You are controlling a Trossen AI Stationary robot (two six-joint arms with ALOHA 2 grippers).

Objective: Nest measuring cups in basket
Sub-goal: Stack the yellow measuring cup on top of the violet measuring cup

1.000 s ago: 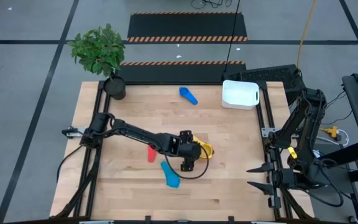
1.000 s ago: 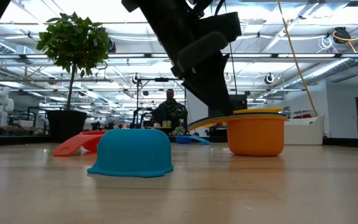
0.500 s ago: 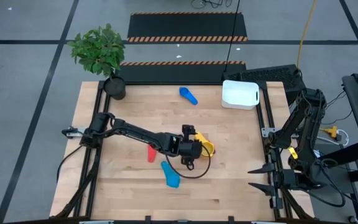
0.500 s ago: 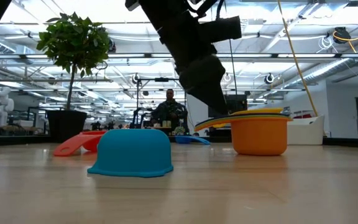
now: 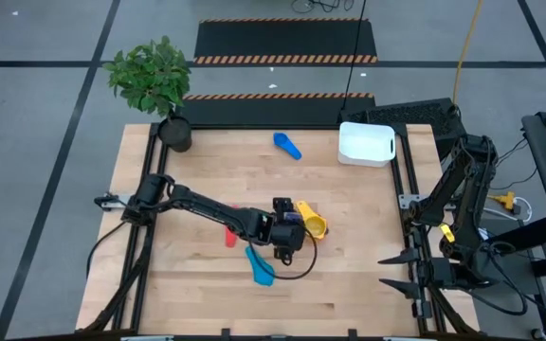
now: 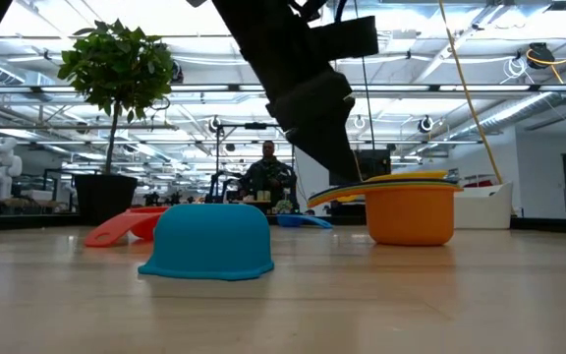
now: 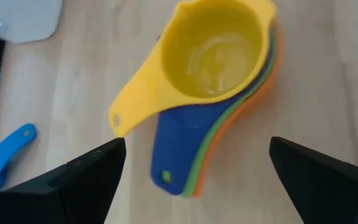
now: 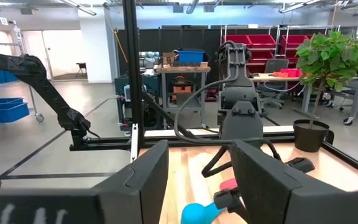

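Mid-nesting, judging by the table: a stack of cups (image 7: pixel 219 81) — yellow on top, then navy, green, orange — upright well short of the basket (image 5: pixel 366 143), not in it. Left gripper (image 5: pixel 286 227) just beside the stack, fingers spread wide, holding nothing. Three cups loose: red (image 5: pixel 230 233) and light blue (image 5: pixel 260 265) beyond the gripper from the stack, mid blue (image 5: pixel 287 145) near the basket. Probably next: picking up a loose cup and adding it to the stack. Right gripper (image 5: pixel 398 270) parked over the table edge, fingers apart.

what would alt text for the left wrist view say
A nested stack of measuring cups, yellow on top over navy, green and orange, stands on the wooden table between the left gripper's open fingers. A mid blue cup handle and the white basket show at the edges.
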